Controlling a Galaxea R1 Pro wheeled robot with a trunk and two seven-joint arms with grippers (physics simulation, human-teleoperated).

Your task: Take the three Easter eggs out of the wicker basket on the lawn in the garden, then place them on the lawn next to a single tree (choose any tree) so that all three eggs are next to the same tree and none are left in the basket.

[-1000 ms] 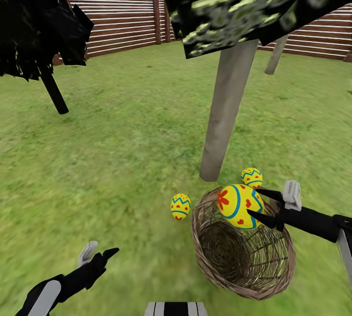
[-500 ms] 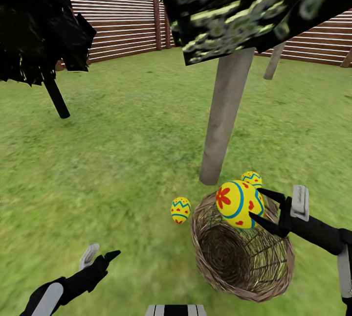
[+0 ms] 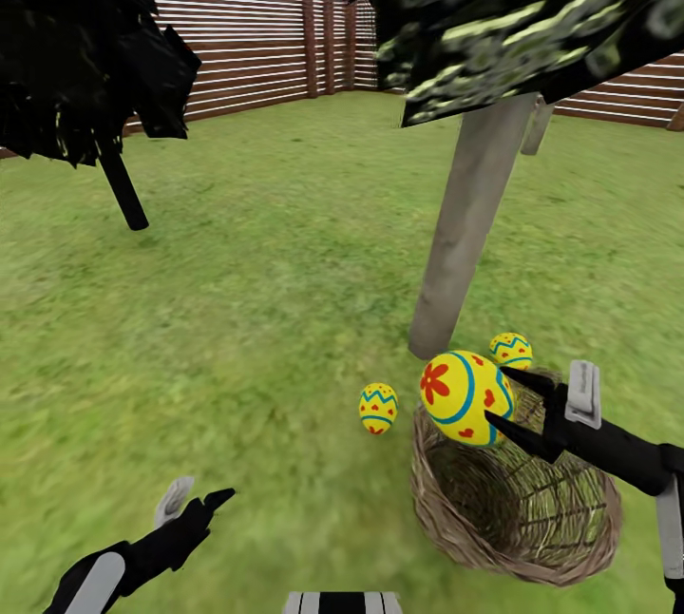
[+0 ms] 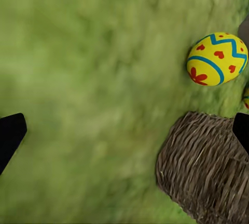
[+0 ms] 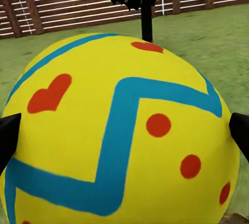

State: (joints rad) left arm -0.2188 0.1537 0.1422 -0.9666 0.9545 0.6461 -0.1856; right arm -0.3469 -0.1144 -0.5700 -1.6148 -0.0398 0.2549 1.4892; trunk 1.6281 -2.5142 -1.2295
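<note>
The right gripper (image 3: 496, 397) clasps a bright yellow egg with red marks and blue stripes (image 3: 465, 397) between its black fingers, held above the rim of the round tan woven wicker basket (image 3: 518, 509). A second matching egg (image 3: 378, 408) lies on the green lawn (image 3: 237, 310) just left of the basket; a third (image 3: 510, 350) lies behind it, near the foot of the pale grey-beige tree trunk (image 3: 468, 224). The left gripper (image 3: 195, 502) hangs empty, fingers parted, well left of the basket.

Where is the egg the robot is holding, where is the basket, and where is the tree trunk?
Held egg (image 3: 464, 395), head view, its yellow middle.
Wicker basket (image 3: 560, 514), head view, its inner woven wall.
Tree trunk (image 3: 467, 224), head view, mid-trunk.
</note>
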